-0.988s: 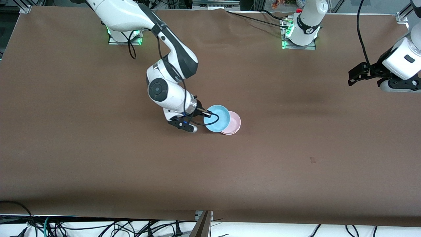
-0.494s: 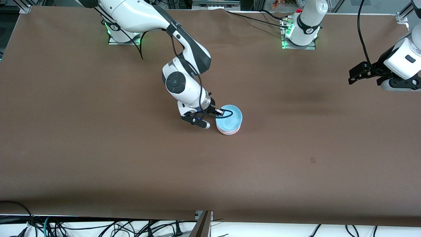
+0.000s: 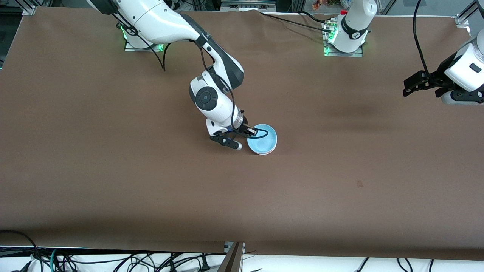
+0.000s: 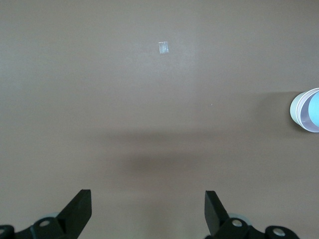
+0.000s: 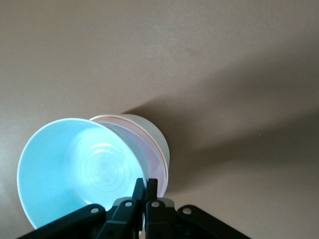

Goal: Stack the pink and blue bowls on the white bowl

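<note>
Mid-frame, the right gripper [image 3: 252,132] pinches the blue bowl [image 3: 261,139], seemingly nested on pink bowl [image 5: 155,152] and white bowl [image 5: 160,139]; releasing comes next. At the frame's right edge, the left gripper [image 4: 148,211] waits, jaws spread.

Three cameras: one high, two on the wrists.

The front view looks down across the counter [image 3: 113,181]; the right wrist hangs close over the blue bowl [image 5: 75,169], which the left wrist sees afar.

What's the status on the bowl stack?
Right pincer shut on blue bowl rim, bowl tilted into pink bowl on white bowl. Left pincer open, waiting. Nothing obstructing.
</note>
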Tool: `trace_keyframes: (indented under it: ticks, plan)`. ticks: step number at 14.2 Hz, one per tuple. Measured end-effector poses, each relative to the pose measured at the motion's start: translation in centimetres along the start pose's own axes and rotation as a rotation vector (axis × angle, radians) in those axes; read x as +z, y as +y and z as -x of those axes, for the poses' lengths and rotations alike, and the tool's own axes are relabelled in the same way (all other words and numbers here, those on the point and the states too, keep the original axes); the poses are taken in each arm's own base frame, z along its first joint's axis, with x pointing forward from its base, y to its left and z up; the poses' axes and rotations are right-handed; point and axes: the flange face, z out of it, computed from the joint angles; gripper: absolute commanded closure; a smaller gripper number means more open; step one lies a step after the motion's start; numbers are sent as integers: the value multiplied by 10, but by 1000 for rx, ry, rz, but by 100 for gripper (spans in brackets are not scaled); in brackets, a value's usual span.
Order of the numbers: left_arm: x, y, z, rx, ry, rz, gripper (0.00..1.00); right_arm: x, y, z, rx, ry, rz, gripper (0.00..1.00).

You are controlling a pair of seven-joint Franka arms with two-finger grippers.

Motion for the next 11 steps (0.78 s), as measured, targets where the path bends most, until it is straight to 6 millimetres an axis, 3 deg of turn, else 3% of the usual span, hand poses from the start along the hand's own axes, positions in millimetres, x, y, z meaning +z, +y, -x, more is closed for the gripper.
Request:
trace_keyframes:
  ticks: [4, 8, 11]
  plan:
    - [0, -18, 0, -30, 0, 3, 0, 0, 0, -2, -5, 13, -6, 100]
    - [0, 1, 0, 2, 0, 0, 0, 4, 0, -1, -17, 23, -6, 100]
    - [0, 3, 0, 7, 1, -1, 0, 11, 2, 0, -30, 28, 9, 100]
